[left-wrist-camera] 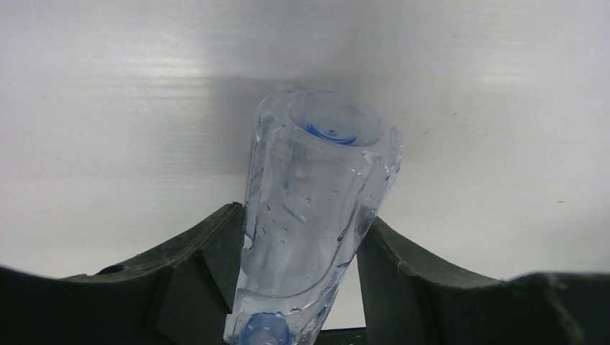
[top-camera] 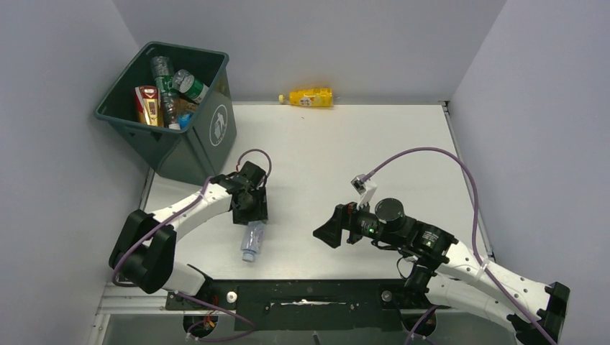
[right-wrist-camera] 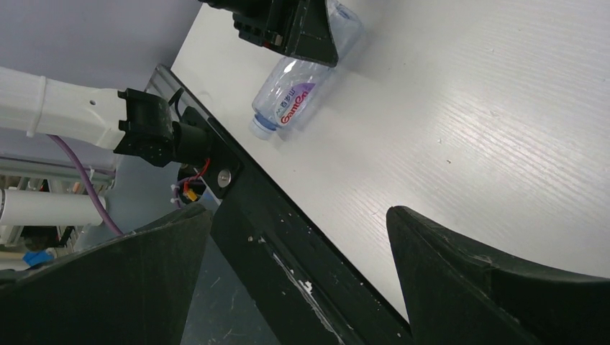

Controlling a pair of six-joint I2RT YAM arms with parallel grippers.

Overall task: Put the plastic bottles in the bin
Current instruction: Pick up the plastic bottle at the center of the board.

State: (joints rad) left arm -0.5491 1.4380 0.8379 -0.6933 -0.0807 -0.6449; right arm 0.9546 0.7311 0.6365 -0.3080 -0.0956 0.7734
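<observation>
A clear plastic bottle (top-camera: 252,241) with a blue cap lies near the table's front left. My left gripper (top-camera: 252,215) is closed around it; in the left wrist view the bottle (left-wrist-camera: 316,201) fills the gap and both fingers (left-wrist-camera: 208,251) press its sides. It also shows in the right wrist view (right-wrist-camera: 295,100), with a purple label, under the left gripper (right-wrist-camera: 302,32). My right gripper (top-camera: 325,233) is open and empty, at the near edge (right-wrist-camera: 298,212). The dark green bin (top-camera: 194,144) at the far left holds several bottles (top-camera: 173,90). A yellow bottle (top-camera: 311,97) lies by the back wall.
The black base rail (top-camera: 309,295) runs along the near edge and shows between the right fingers (right-wrist-camera: 288,251). Grey walls close in the table on three sides. The bin stands just beyond the left arm.
</observation>
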